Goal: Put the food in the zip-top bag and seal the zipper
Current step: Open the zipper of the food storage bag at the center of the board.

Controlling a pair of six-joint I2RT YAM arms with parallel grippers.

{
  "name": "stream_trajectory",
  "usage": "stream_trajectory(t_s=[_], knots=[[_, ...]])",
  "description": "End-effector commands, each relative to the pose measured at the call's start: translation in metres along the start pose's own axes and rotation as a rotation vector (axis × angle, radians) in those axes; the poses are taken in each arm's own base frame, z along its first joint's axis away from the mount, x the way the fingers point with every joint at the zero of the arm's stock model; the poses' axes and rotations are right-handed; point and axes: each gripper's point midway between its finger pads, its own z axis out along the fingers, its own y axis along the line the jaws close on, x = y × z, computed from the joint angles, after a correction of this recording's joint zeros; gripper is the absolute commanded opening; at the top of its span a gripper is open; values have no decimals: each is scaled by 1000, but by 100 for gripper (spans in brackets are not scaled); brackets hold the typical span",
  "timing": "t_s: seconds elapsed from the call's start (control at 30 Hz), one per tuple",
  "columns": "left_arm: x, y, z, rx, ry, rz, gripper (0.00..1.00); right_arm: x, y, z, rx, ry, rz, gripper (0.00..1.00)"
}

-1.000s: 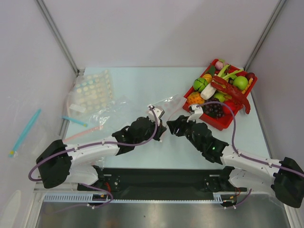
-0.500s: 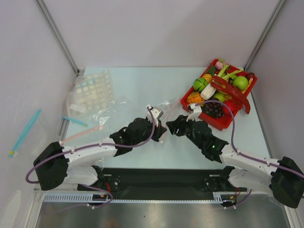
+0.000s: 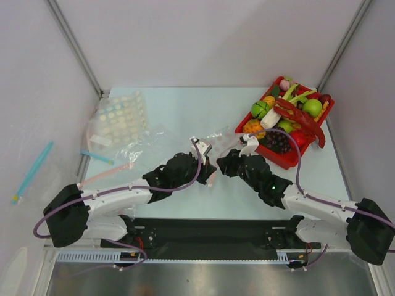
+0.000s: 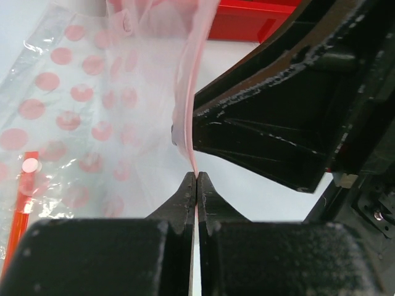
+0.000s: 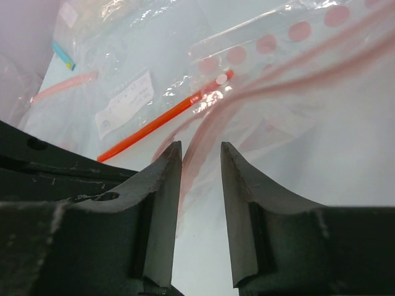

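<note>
Left gripper (image 4: 196,180) clamped on the zipper; right gripper (image 5: 200,154) part-open around it.

The left gripper's jaws stood fully closed, pinching the pale pink zipper (image 4: 185,80) of the zip-top bag (image 3: 217,134); the strip rose from the grip as a thin band. The right gripper's fingers stood apart with a clear gap, and the pink strip ran between them. Contact with either finger could not be confirmed from the wrist view. The bag sat between the two grippers at mid-table, just left of the red tray (image 3: 287,164). The crayfish (image 3: 302,119) and the grape bunch (image 3: 278,143) lay in that tray, outside the bag. A dotted bag (image 3: 120,117) lay well apart, at the far left.
</note>
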Motion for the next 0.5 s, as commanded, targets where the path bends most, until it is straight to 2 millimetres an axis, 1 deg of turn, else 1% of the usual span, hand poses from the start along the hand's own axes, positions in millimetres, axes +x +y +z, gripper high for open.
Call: stream_trajectory(t_s=[0.0,0.13,0.17,0.23,0.27,0.37,0.47], knots=[[-22,-12,0,49,-59,12,0,-13,-4,4,63,-31,-2,36],[-14,-11,7,35,-21,20,0,-19,-13,2,115,-55,8,27],[-13,-12,8,38,-15,22,0,-19,-14,2,121,-58,8,22],[-13,-13,10,37,-12,21,0,-20,-15,1,124,-60,10,15],[-11,-13,11,35,-6,20,0,-21,-14,1,122,-60,10,9],[-10,-12,11,29,-2,20,0,-20,-13,1,116,-54,5,0],[-10,-10,12,19,-2,19,0,-18,-11,3,108,-41,-1,0]])
